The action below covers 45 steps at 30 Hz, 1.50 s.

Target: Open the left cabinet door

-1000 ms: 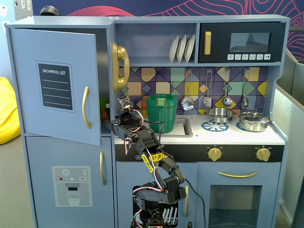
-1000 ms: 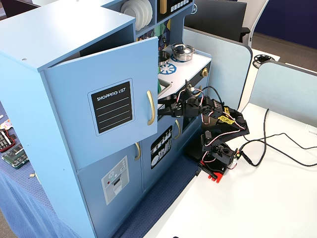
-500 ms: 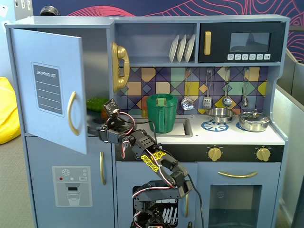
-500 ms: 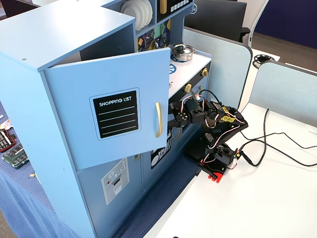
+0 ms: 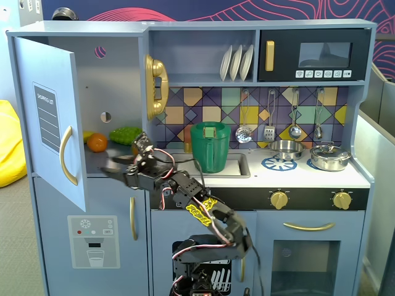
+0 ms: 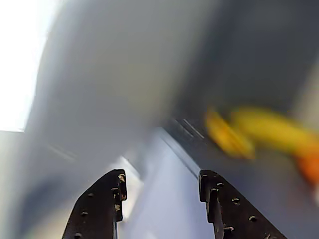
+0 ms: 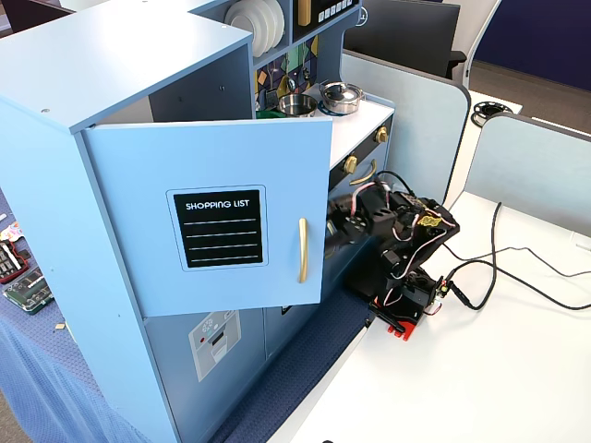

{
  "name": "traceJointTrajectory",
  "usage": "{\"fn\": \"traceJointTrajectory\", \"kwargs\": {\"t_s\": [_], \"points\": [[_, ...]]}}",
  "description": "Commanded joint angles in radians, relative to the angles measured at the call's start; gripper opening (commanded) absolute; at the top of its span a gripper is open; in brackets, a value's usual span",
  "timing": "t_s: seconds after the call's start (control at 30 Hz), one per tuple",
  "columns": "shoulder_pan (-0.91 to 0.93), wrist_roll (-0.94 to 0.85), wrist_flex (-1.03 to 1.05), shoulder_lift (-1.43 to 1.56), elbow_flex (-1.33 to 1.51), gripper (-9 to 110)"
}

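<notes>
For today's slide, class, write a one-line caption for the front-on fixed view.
Toy kitchen with the left cabinet door swung open, toy food on the shelf, and the robot's open gripper beside the door.

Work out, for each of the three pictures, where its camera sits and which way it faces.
A fixed view: in front of the toy kitchen, facing it; shows the arm and the left cabinet door swung open.
Wrist view: rides on the gripper, facing the blurred fridge compartment; both jaws show, apart.
Another fixed view: high, off to the fridge side, looking down; shows the arm's base and cables.
Both fixed views share the door's gold handle.
</notes>
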Motion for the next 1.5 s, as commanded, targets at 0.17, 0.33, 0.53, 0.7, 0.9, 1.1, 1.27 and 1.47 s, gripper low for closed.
{"fn": "traceJointTrajectory", "kwargs": {"t_s": [0.17,0.33,0.53,0.7,0.9,1.1,1.27,1.47], "points": [[0.635,0.163,0.439,0.078,0.080,9],[0.778,0.215,0.588,0.227,0.290,9],[0.934,0.314,0.723,0.319,0.485,8],[1.003,0.385,0.767,0.387,0.626,7],[1.066,0.413,0.828,0.430,0.706,1],[1.058,0.419,0.914,0.430,0.767,0],[1.068,0.364,0.982,0.430,0.775,0],[1.043,0.270,1.060,0.431,0.775,0]]}}
